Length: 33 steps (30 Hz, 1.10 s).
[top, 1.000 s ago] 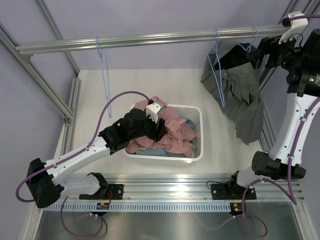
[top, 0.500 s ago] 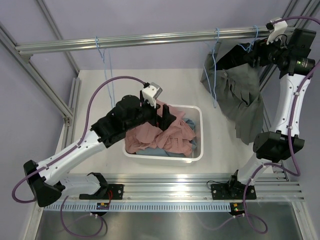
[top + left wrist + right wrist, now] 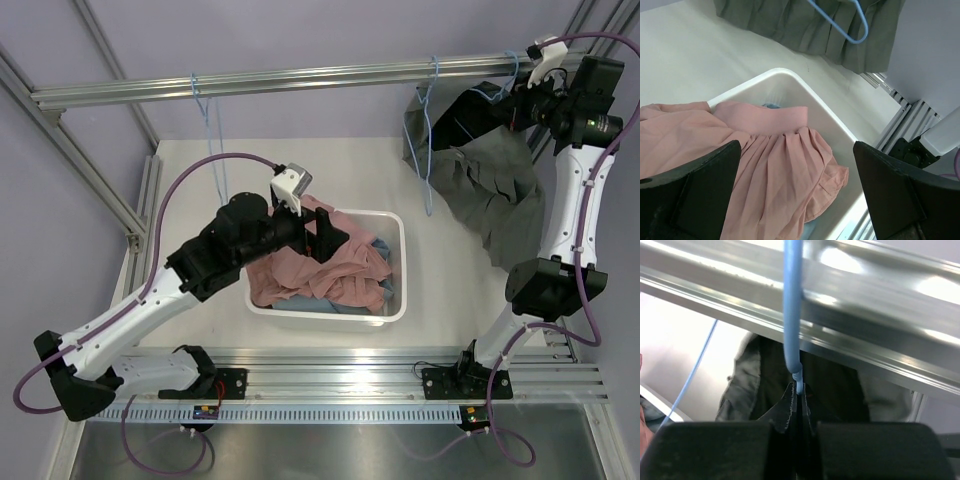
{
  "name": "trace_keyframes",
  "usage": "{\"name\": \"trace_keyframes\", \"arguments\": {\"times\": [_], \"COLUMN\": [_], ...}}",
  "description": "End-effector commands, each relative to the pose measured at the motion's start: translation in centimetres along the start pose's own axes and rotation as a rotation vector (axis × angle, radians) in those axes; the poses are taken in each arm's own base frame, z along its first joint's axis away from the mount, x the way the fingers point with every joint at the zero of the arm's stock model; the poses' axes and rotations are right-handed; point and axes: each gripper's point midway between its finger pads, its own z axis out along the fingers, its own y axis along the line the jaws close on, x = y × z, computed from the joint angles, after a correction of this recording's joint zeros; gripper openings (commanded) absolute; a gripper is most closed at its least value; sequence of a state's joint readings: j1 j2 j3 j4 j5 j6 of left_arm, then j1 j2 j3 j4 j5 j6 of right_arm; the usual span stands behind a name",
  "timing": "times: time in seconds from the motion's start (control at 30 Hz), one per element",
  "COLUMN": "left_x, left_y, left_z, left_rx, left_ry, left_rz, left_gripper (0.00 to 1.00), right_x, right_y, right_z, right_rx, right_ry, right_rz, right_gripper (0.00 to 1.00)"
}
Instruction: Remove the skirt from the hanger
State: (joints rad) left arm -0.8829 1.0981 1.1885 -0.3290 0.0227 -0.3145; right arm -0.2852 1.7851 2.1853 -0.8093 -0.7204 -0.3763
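The right pincer (image 3: 799,440) pinches the blue hanger (image 3: 792,315), the grey skirt (image 3: 742,385) just beyond its tips. The left pincer (image 3: 797,187) gapes wide above a pink skirt (image 3: 775,150).

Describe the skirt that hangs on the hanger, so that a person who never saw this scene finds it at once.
Find the metal rail that runs across the back, and follow it to its right end. There a dark grey pleated skirt hangs from a blue hanger. It is the only garment hanging; the pink skirt lies in the white bin.
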Motion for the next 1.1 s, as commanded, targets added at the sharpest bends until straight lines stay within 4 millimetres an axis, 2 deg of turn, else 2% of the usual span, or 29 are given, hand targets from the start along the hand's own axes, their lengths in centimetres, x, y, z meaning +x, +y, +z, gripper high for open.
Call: {"name": "trace_keyframes", "arguments": {"times": [0.0, 0.23, 0.37, 0.5, 0.67, 0.77, 0.9, 0.97, 1.0, 1.07], "left_x": [-3.9, -4.8, -5.3, -5.7, -6.3, -6.7, -6.8, -6.8, -7.2, -7.4], "left_y": [-1.4, -2.1, -2.2, -2.3, -3.3, -4.2, -6.0, -6.9, -7.3, -8.1], "left_z": [-1.3, -1.3, -1.5, -1.6, -1.3, -0.7, 0.5, 0.9, 1.5, 2.1], "left_rx": [0.025, 0.039, 0.028, 0.026, 0.046, 0.065, 0.091, 0.105, 0.109, 0.119], "left_ry": [-0.103, -0.115, -0.133, -0.141, -0.146, -0.133, -0.104, -0.096, -0.100, -0.102], "left_rz": [-0.031, -0.038, -0.040, -0.047, -0.031, 0.006, 0.073, 0.108, 0.118, 0.145], "left_gripper": [0.99, 0.99, 0.99, 0.99, 0.99, 0.99, 0.99, 0.99, 0.99, 0.99], "right_x": [-2.8, -7.7, -8.6, -8.2, -5.8, -3.2, 1.7, 3.0, 4.2, 5.2], "right_y": [1.0, 2.3, 2.2, 2.3, 2.7, 3.4, 4.7, 5.1, 5.6, 6.2], "right_z": [-1.2, -4.5, -5.4, -6.0, -7.4, -8.4, -10.9, -11.9, -13.1, -14.2], "right_rx": [-0.001, 0.044, 0.067, 0.077, 0.088, 0.077, 0.075, 0.079, 0.088, 0.098], "right_ry": [-0.081, -0.212, -0.234, -0.220, -0.156, -0.085, 0.050, 0.085, 0.113, 0.135], "right_rz": [-0.037, -0.102, -0.103, -0.102, -0.107, -0.124, -0.140, -0.171, -0.154, -0.169], "right_gripper": [0.00, 0.00, 0.00, 0.00, 0.00, 0.00, 0.00, 0.00, 0.00, 0.00]}}
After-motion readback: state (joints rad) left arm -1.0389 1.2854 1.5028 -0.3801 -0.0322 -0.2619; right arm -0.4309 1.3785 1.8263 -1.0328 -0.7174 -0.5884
